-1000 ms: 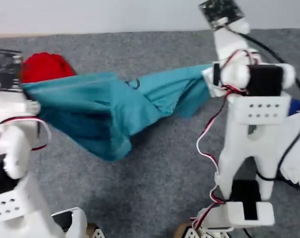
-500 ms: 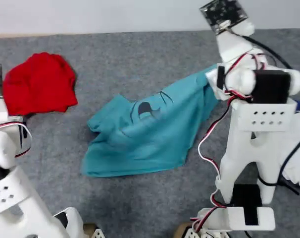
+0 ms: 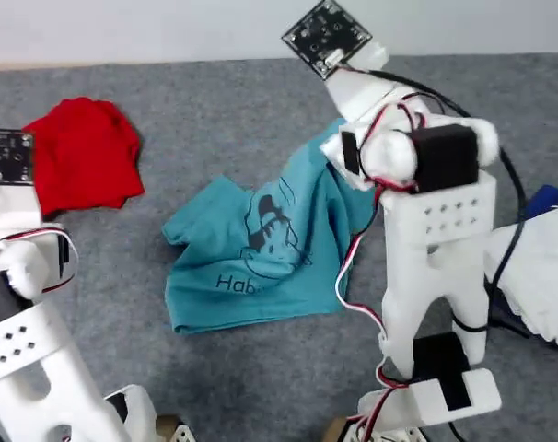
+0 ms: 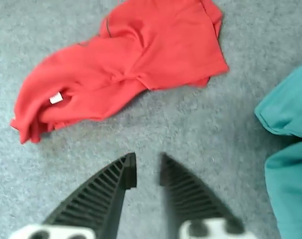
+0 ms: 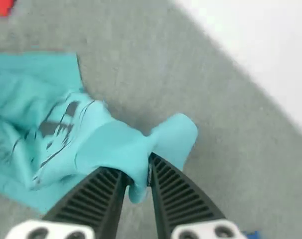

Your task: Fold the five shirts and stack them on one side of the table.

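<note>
1. The left gripper point(image 4: 146, 167) is hovering well above the bare grey table point(image 3: 215, 101), its jaws standing a little apart and gripping nothing.
2. The right gripper point(image 5: 138, 174) is pinching a raised fold of the teal shirt point(image 3: 261, 249), jaws closed tight on the cloth. The rest of the shirt is lying rumpled, print up, mid-table.
3. The red shirt point(image 3: 81, 157) is lying crumpled and unfolded at the far left, apart from the teal one.
4. With only one thin pinch holding it, the teal shirt is probably at risk of slipping free or bunching instead of spreading flat.
5. The right arm is covering that shirt's right edge. A white cloth point(image 3: 546, 285) and something blue point(image 3: 546, 198) are being cut off at the right edge, so I cannot tell whether they are shirts.
</note>
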